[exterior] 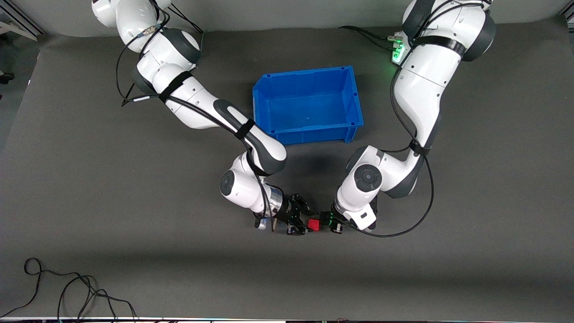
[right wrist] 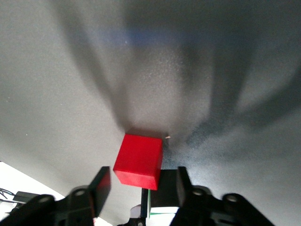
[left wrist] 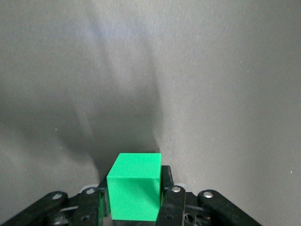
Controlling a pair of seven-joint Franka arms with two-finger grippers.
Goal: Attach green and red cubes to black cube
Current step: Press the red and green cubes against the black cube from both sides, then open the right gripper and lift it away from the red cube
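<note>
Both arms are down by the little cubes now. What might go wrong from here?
1. The right gripper's fingers are open, clear of the small matte red cube, so any push could slide it away.
2. The left gripper, shut on the small matte green cube, is very close to the right gripper; advancing risks a collision.
3. The black cube can be made out between them, but alignment is unchecked.
</note>
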